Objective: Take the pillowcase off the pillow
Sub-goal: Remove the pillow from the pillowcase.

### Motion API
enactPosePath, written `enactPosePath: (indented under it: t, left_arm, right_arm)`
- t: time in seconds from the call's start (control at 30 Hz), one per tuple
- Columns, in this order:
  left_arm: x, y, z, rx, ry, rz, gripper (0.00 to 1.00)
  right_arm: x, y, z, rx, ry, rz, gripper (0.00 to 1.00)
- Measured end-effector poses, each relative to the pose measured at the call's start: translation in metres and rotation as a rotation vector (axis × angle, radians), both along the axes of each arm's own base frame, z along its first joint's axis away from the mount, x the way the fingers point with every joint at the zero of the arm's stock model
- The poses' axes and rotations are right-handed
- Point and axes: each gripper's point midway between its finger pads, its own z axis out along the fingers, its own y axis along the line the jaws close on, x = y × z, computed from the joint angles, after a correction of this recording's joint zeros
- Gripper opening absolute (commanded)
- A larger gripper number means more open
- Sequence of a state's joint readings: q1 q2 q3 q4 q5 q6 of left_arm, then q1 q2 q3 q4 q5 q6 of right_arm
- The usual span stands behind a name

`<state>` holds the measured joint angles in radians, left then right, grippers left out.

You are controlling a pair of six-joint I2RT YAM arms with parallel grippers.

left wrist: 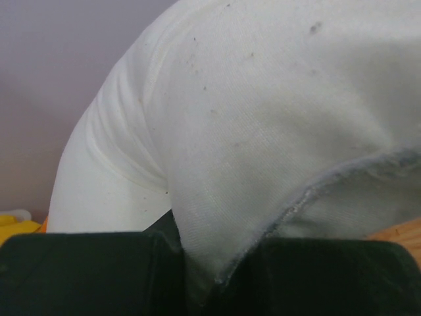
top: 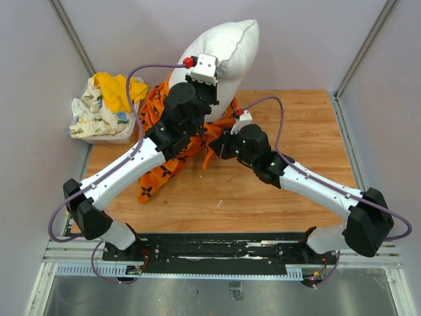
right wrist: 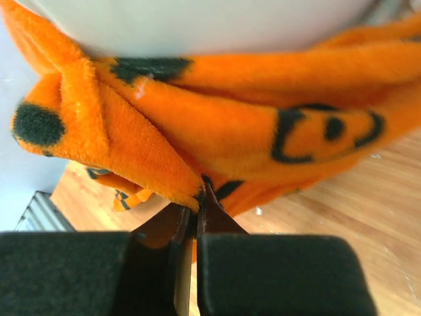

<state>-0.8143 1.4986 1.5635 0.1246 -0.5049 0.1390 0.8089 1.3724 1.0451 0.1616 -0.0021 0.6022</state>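
Note:
The white pillow point(top: 227, 46) stands up at the back of the table, most of it out of the orange pillowcase point(top: 164, 168), which is bunched round its lower end and trails toward the near left. My left gripper point(top: 197, 92) is shut on a fold of the pillow's white fabric point(left wrist: 223, 164) near a seam, holding it raised. My right gripper point(top: 220, 146) is shut on a fold of the pillowcase point(right wrist: 197, 131) well above the table, with the pillow's white underside point(right wrist: 197, 26) above it.
A white bin point(top: 99, 128) at the table's back left holds a yellow cloth point(top: 118, 89) and a white floral-print cloth point(top: 92, 112). Grey walls close in the back and both sides. The wooden table point(top: 289, 118) lies to the right.

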Motion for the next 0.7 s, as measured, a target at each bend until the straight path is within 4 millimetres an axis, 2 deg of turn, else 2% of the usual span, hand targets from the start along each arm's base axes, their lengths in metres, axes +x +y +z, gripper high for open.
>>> enactPosePath:
  t: [0.13, 0.27, 0.3, 0.33, 0.37, 0.4, 0.43, 0.5, 0.57, 0.7]
  left_arm:
    - [0.006, 0.009, 0.010, 0.023, -0.023, 0.069, 0.00]
    - [0.019, 0.017, 0.022, 0.020, -0.044, 0.121, 0.00]
    - [0.022, 0.020, 0.025, 0.015, -0.048, 0.133, 0.00]
    - [0.025, 0.023, 0.028, 0.012, -0.052, 0.144, 0.00]
    - [0.026, 0.025, 0.029, 0.010, -0.054, 0.152, 0.00]
    - [0.026, 0.027, 0.030, 0.010, -0.056, 0.159, 0.00]
    - [0.026, 0.028, 0.032, 0.011, -0.059, 0.166, 0.00]
    - [0.027, 0.033, 0.036, 0.011, -0.070, 0.190, 0.00]
    - [0.027, 0.038, 0.039, 0.016, -0.080, 0.213, 0.00]
    - [0.032, 0.041, 0.039, 0.032, -0.091, 0.251, 0.00]
  right_arm:
    - [-0.004, -0.023, -0.023, -0.045, 0.016, -0.072, 0.01]
    - [-0.006, -0.043, -0.023, -0.052, 0.001, -0.131, 0.01]
    - [-0.005, -0.048, -0.022, -0.052, -0.001, -0.143, 0.07]
    - [-0.003, -0.054, -0.021, -0.051, 0.000, -0.158, 0.25]
    - [0.001, -0.062, -0.020, -0.050, 0.001, -0.175, 0.48]
    - [0.008, -0.072, -0.018, -0.047, 0.003, -0.203, 0.67]
    - [0.015, -0.086, -0.017, -0.051, 0.007, -0.239, 0.81]
    - [0.022, -0.109, -0.017, -0.072, 0.010, -0.292, 0.92]
    - [0.021, -0.122, -0.011, -0.076, 0.003, -0.318, 0.95]
    - [0.003, -0.119, 0.015, -0.037, -0.051, -0.281, 0.92]
